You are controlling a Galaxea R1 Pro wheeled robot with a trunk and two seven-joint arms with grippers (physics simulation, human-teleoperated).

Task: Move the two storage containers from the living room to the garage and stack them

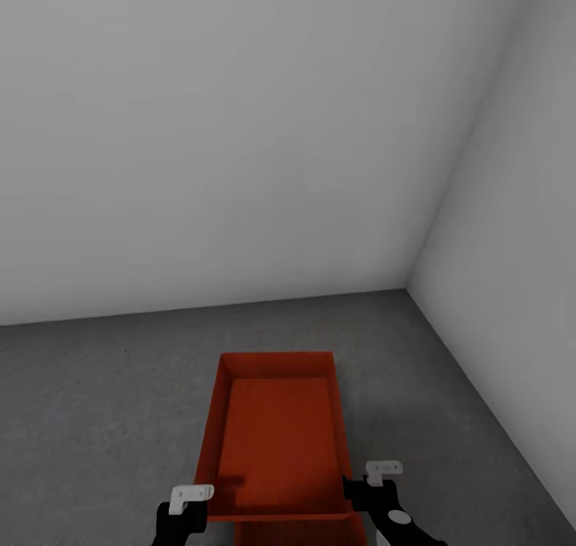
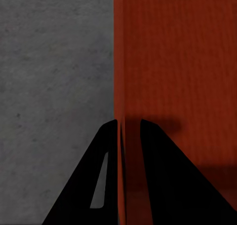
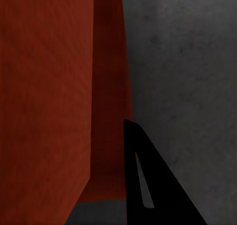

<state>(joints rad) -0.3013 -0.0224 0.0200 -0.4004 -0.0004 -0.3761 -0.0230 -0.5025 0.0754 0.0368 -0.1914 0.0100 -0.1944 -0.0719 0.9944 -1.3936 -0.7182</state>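
Nearest to me, at the bottom of the head view, I see both arms low and close to the body, one on each side of an orange-red storage container [image 1: 276, 442]. My left gripper [image 1: 194, 504] sits at the container's near left corner, and the left wrist view shows its two dark fingers [image 2: 163, 175] standing on either side of the thin left wall [image 2: 122, 136], one outside and one inside, so those jaws are closed narrow on that wall. My right gripper [image 1: 376, 490] is at the near right corner, touching the right wall; in the right wrist view I can make out one dark finger [image 3: 148, 185] on the outer side of the container, with the red wall [image 3: 44, 101] rising just beside it, but I cannot tell whether those jaws are clamped or merely alongside. Below the near rim of the held container, a strip of a second orange-red container [image 1: 296, 532] shows in the head view, and the right wrist view also shows a lower red container [image 3: 111, 111] beside the nearer wall. I cannot tell whether the two are touching. The upper bin is open-topped, with a finely ribbed bottom, its long axis running away from me. Around both lies the dark grey rough concrete floor [image 1: 104, 402]. Farther off, the floor meets plain pale grey walls [image 1: 240, 130], which join in a corner at the far right.
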